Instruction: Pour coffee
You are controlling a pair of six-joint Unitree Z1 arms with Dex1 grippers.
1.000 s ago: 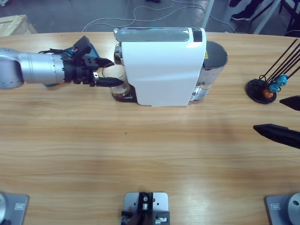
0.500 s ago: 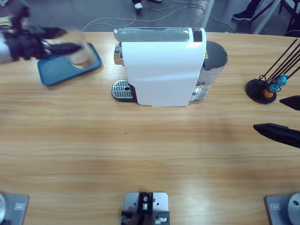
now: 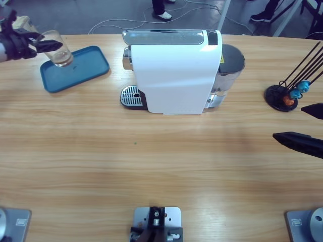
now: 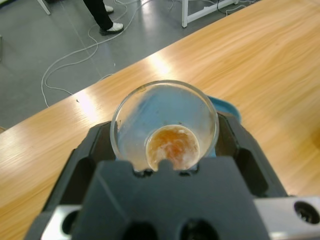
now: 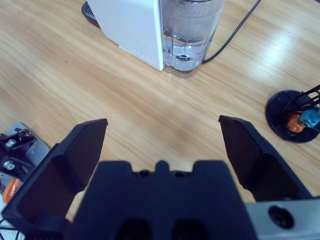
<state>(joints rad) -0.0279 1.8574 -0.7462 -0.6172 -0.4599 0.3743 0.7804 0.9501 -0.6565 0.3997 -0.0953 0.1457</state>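
Left hand [image 3: 44,44] is clamped round the glass tumbler [image 3: 56,48] above the blue tray [image 3: 91,68], at ten o'clock from the coffee machine [image 3: 174,70]. I'd keep the tumbler upright so the coffee [image 4: 172,146] stays in, lowering slowly. Right hand [image 5: 162,150] gapes wide, holding nothing.

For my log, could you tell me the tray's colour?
The tray is teal blue, clearest in the high view.

Clear glass tumbler [image 4: 164,131], glossy wooden table [image 3: 161,166].

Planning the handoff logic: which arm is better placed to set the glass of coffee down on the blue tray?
Left. Its end effector grips the glass of coffee at the blue tray. The right end effector is open, far off by the capsule stand.
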